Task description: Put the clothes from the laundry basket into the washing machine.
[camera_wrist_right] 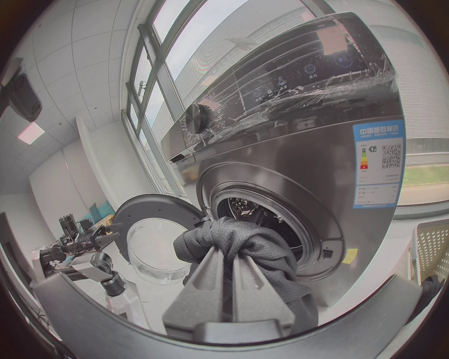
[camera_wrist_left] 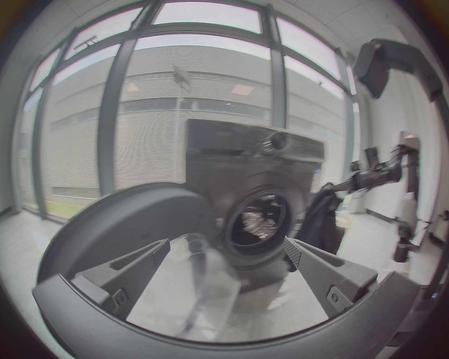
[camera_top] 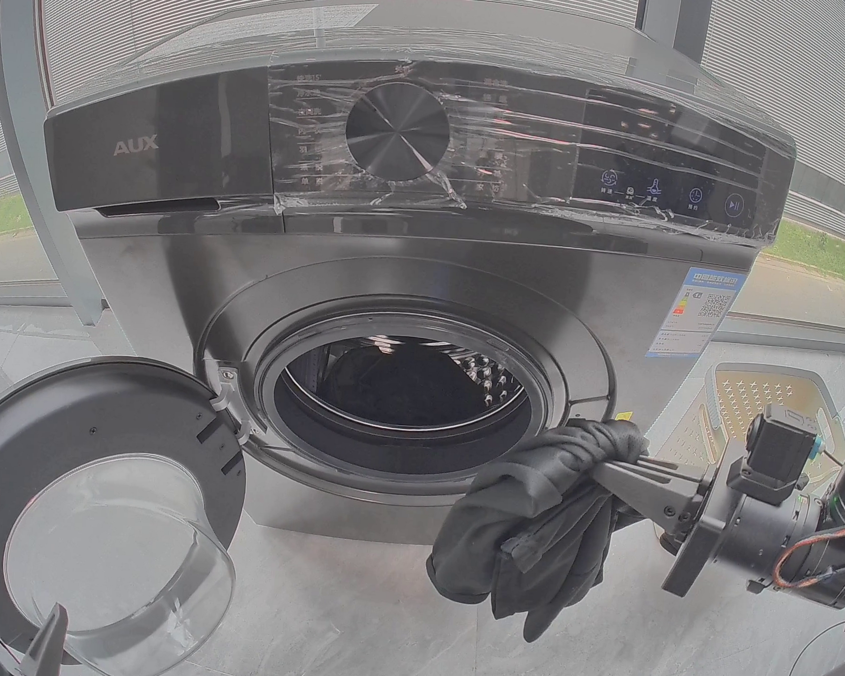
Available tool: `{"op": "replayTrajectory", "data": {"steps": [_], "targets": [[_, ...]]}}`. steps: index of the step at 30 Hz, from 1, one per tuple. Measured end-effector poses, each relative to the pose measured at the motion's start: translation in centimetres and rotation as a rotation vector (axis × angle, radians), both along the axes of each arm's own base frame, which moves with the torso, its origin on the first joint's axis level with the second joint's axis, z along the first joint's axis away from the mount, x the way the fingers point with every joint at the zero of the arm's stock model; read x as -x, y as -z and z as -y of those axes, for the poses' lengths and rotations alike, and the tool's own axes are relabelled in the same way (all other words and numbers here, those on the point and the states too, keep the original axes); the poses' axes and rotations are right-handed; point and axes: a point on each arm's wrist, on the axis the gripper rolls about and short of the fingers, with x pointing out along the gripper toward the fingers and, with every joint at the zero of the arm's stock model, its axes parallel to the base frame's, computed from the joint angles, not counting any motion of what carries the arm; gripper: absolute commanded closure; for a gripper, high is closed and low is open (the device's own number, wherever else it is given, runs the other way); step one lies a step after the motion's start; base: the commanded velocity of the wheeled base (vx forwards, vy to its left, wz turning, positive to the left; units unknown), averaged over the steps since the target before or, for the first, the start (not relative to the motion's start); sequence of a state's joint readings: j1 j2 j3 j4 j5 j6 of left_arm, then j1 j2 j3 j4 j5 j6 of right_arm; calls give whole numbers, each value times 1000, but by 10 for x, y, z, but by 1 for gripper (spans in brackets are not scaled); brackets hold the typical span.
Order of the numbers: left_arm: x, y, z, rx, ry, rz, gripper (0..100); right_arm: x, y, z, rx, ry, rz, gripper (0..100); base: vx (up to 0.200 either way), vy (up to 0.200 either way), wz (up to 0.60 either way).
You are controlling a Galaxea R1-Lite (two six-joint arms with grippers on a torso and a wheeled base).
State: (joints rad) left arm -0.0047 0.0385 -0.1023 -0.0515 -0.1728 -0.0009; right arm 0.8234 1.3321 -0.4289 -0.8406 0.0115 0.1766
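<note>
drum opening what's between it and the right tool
A dark grey garment, clamped in the right tool, hangs between it and the drum opening, as the head view shows.

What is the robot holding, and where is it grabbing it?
The right gripper holds a dark grey garment, pinched at its bunched-up top end; the rest hangs down before the washing machine. The left gripper is open and holds nothing.

One washing machine (camera_top: 398, 258), one basket (camera_top: 748, 398), one hanging garment (camera_top: 535, 519).
</note>
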Motion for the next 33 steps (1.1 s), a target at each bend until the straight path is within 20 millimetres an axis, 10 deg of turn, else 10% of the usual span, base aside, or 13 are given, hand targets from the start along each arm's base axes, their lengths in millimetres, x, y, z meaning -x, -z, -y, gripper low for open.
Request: {"op": "replayTrajectory", "data": {"steps": [18,33], "targets": [[-69,-63,14,-6,547,-264,0,-21,5,-40,-108,98,-26,100,0,0,0],[-135,-61,61,-31,682,-395,0,-45,2,-83,-180,232,-51,100,0,0,0]]}}
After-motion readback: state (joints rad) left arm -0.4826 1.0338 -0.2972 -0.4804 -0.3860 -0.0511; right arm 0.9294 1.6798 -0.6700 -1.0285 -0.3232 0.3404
